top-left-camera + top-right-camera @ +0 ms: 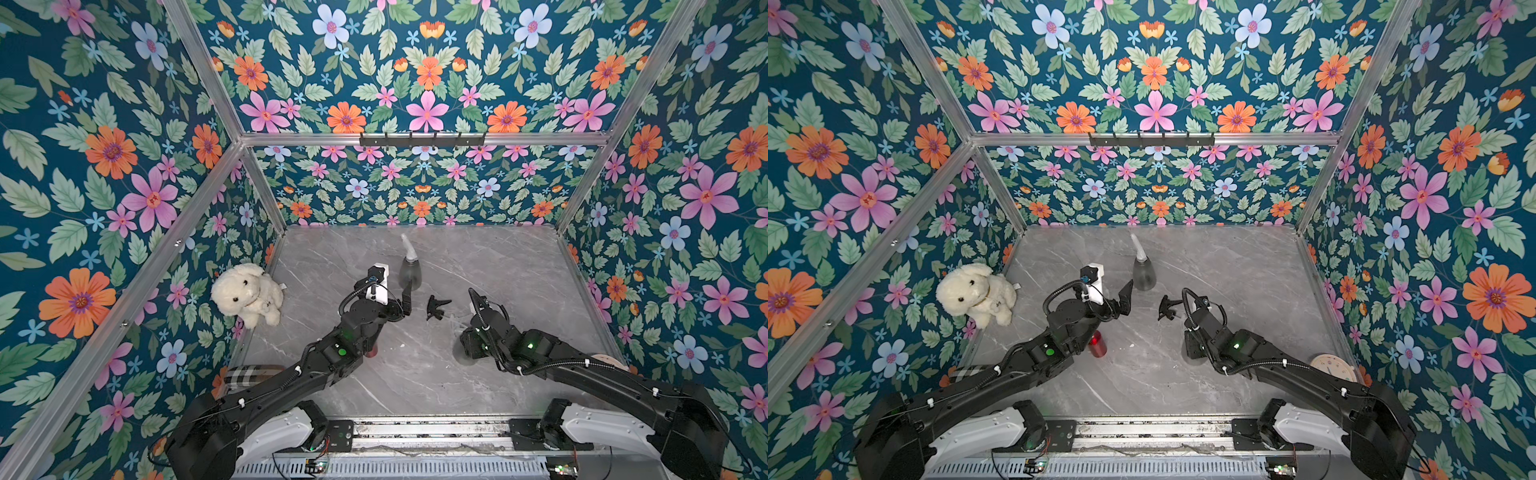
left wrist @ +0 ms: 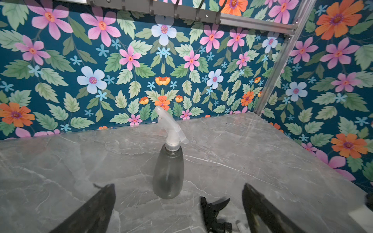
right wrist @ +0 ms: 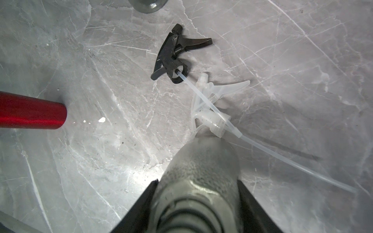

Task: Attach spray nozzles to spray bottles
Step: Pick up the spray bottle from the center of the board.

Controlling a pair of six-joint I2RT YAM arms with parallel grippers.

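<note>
A smoky-grey spray bottle stands upright at the table's middle back, a whitish nozzle on its neck; both top views show it. My left gripper is wide open just in front of it, touching nothing. A black nozzle and a loose whitish nozzle lie side by side on the marble, their dip tubes crossing. My right gripper is shut on a second grey bottle, whose neck points away from the whitish nozzle. The red bottle stands under my left arm.
A cream plush dog sits against the left wall. A plaid item lies at the near left. A round pale disc lies by the right wall under my right arm. A hook rail hangs on the back wall.
</note>
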